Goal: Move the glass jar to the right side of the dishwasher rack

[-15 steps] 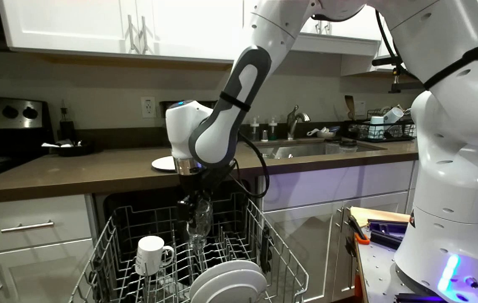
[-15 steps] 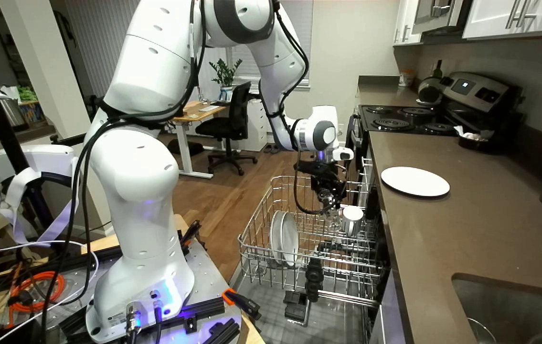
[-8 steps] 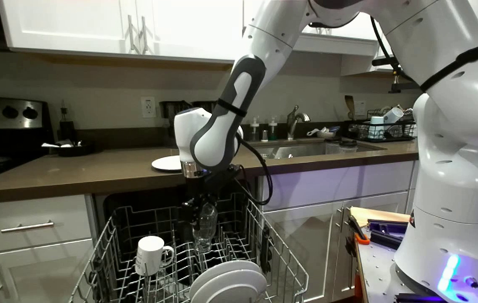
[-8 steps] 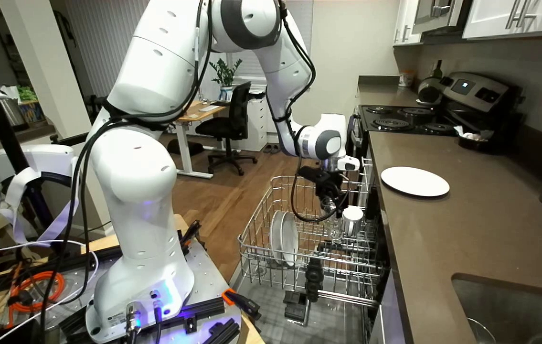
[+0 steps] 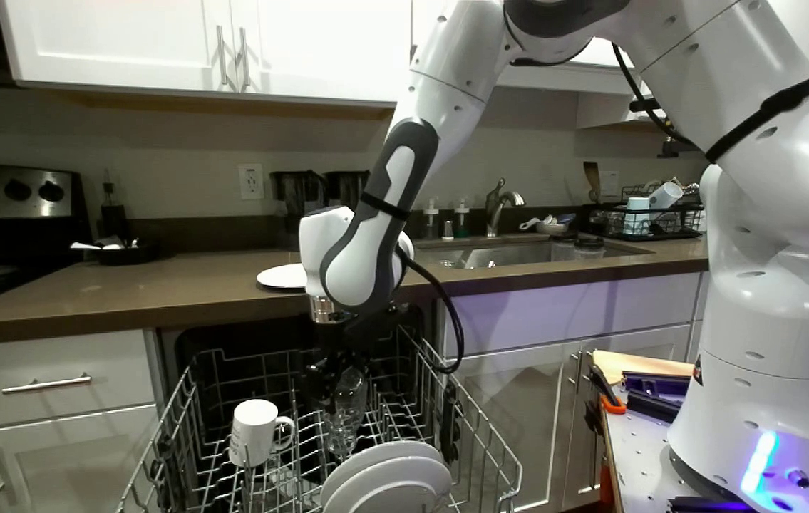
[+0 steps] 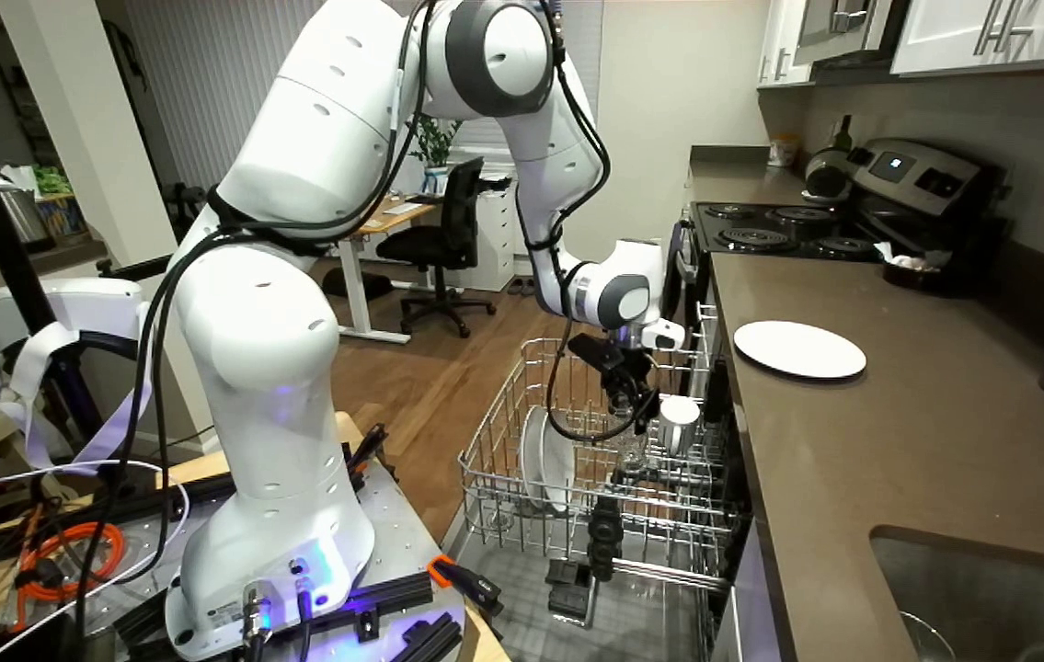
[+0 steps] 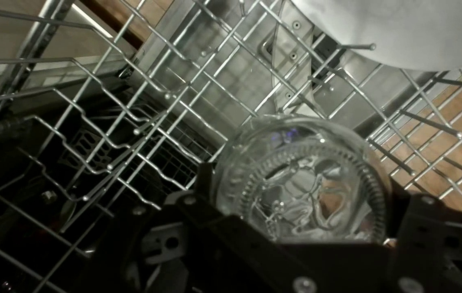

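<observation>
The clear glass jar (image 5: 347,407) is in my gripper (image 5: 335,381), low inside the dishwasher rack (image 5: 475,408), between the white mug and the white plates. My fingers close around the jar from both sides. The jar also shows faintly in an exterior view (image 6: 634,448), below the gripper (image 6: 629,405). In the wrist view the jar's ribbed round end (image 7: 304,179) faces the camera, between the fingertips (image 7: 302,193). Its narrower end points down and leans slightly. I cannot tell whether its lower end touches the rack's rods.
A white mug (image 5: 254,431) stands upside down in the rack, left of the jar. White plates (image 5: 404,488) stand upright at the rack's front; one fills the wrist view's upper right (image 7: 397,28). Tines rise around the jar. The counter edge (image 6: 765,515) borders the rack; a plate (image 6: 799,349) lies there.
My gripper has moved down into the rack with the jar held, after a small shift rightward in the view facing the cabinets. The mug and plates have not moved.
</observation>
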